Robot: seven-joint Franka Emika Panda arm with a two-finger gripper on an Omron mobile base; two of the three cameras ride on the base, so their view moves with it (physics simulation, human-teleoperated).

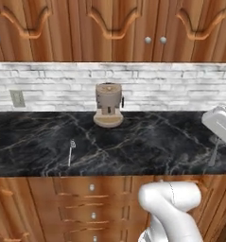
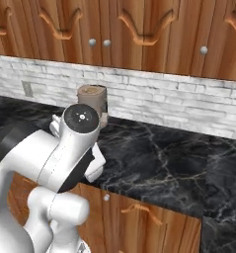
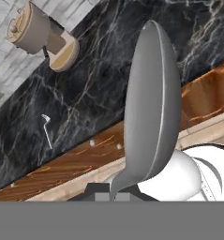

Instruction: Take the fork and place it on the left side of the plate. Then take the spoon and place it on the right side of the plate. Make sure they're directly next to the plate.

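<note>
Between the pincer (image 3: 108, 196) tips: spoon (image 3: 151, 108) clamped by its neck, lifted off the surface (image 1: 147, 146).
Thin grip may let it pivot or slip; fork (image 1: 71, 152) lies on marble, plate unseen.

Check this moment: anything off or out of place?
The gripper is shut on the spoon, lifted off the counter with its bowl up. The fork lies alone near the counter's front edge, with no plate beside it. The coffee machine stands upright; nothing spilled.
</note>
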